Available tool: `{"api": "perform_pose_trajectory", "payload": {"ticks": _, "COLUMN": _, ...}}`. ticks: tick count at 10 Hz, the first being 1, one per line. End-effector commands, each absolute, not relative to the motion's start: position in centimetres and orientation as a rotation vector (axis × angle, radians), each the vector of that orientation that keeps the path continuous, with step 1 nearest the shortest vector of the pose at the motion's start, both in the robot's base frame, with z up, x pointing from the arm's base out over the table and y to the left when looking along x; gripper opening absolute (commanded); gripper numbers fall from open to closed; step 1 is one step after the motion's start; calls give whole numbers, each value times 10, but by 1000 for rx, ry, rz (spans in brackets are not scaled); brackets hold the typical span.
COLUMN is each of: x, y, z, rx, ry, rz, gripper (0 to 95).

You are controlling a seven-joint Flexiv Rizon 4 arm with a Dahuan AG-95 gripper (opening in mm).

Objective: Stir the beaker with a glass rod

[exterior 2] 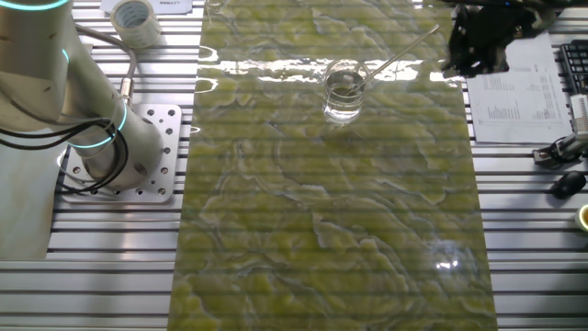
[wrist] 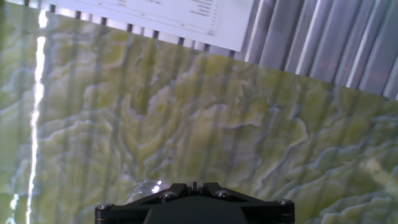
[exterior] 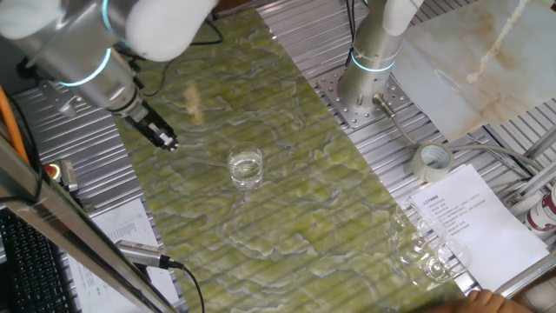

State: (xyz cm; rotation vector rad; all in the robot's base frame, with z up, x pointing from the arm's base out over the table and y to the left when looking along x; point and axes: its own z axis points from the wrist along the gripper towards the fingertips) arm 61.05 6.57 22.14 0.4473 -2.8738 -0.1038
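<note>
The beaker stands upright on the green marbled mat; it also shows in the other fixed view. The glass rod leans in it, its upper end slanting up towards my gripper. In one fixed view the rod is a faint line from the beaker to my gripper, which is tilted to the beaker's left. In the hand view my gripper has its jaws almost together with a thin sliver between them. A bit of clear glass shows beside them.
A tape roll and a printed sheet lie right of the mat, with a cluster of round glass vessels near them. A second arm's base is bolted beside the mat. Cables and a keyboard lie at the left.
</note>
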Motion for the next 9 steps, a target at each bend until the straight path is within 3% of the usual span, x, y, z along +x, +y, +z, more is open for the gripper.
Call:
{"api": "perform_pose_trajectory", "payload": {"ticks": 1, "x": 608, "y": 71, "z": 227, "rx": 478, "ry": -2865, "rz": -125, "gripper": 190}}
{"api": "perform_pose_trajectory", "payload": {"ticks": 4, "x": 595, "y": 80, "z": 242, "rx": 604, "ry": -2847, "rz": -172, "gripper": 190}}
{"api": "perform_pose_trajectory", "payload": {"ticks": 9, "x": 586, "y": 99, "z": 242, "rx": 638, "ry": -2841, "rz": -187, "gripper": 190}}
